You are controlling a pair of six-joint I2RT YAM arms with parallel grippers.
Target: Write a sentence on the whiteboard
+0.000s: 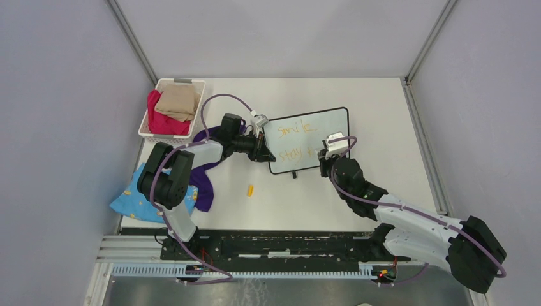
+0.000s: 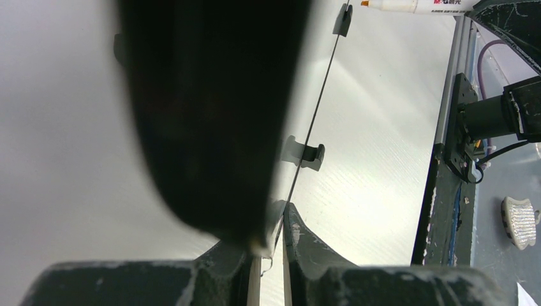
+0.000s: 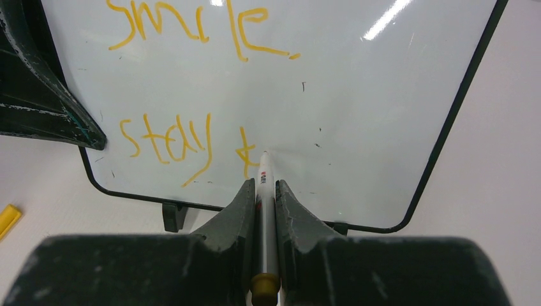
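- While the overhead camera looks down, the whiteboard (image 1: 309,139) lies mid-table, the sentence (image 1: 298,138) showing in orange: "smile" on top, "stay" and one extra stroke beneath.
- Left gripper (image 1: 260,144) is right at the whiteboard's left edge, clamped onto it; right gripper (image 1: 329,155) sits over the whiteboard's near right part.
- Well off to the whiteboard's left: a white basket (image 1: 148,108) of folded clothes, and a purple cloth (image 1: 204,182) beside a blue patterned cloth (image 1: 131,201).
- Small yellow cap (image 1: 250,189) lies alone on the table, on the near side of the whiteboard's left corner.
- Over to the left wrist camera: fingers pressed in on the whiteboard's thin black rim. One of the little feet juts out just past that pinch, and a large dark blur covers much of the view.
- At the far end of the whiteboard's edge, a marker (image 2: 415,6) pokes in, orange tip showing.
- Now the right wrist camera: fingers squeezed tight around the marker's barrel, tip down on the whiteboard, just right of the cross-shaped stroke just after "stay".
- "Smile" sits above it, and a dark finger of the left gripper overlaps the whiteboard's left side.
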